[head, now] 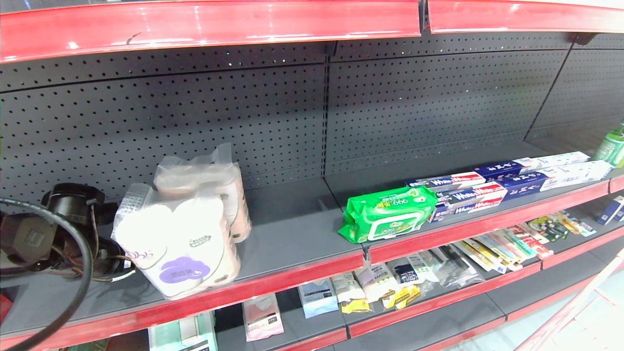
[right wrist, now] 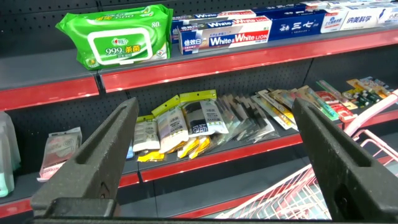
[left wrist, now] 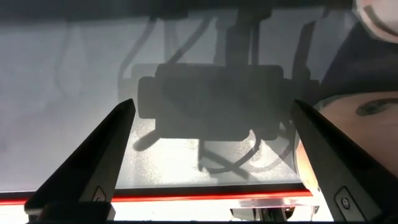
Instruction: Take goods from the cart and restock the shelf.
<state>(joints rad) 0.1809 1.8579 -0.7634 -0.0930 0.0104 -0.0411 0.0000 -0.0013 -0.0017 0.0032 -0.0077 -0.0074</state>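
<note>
While my left gripper [left wrist: 211, 106] and right gripper [right wrist: 214, 102] both stand spread and empty | left: over the shelf [head: 292, 234], beside the toilet-roll packs [head: 180, 243] | right: near the cart [right wrist: 280, 199] | wipes [head: 385, 214], toothpaste boxes [head: 487, 190] shelved | restock looks partway, next pick pending

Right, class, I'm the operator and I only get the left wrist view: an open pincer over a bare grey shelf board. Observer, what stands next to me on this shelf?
Observer: Two toilet paper packs, one behind the other, just to your right.
Operator: Anything farther along?
Observer: A green wipes pack at the front of the shelf, then toothpaste boxes beside it.
Operator: And my right pincer?
Observer: The right pincer is open and empty, facing the small packets on the lower shelf.
</note>
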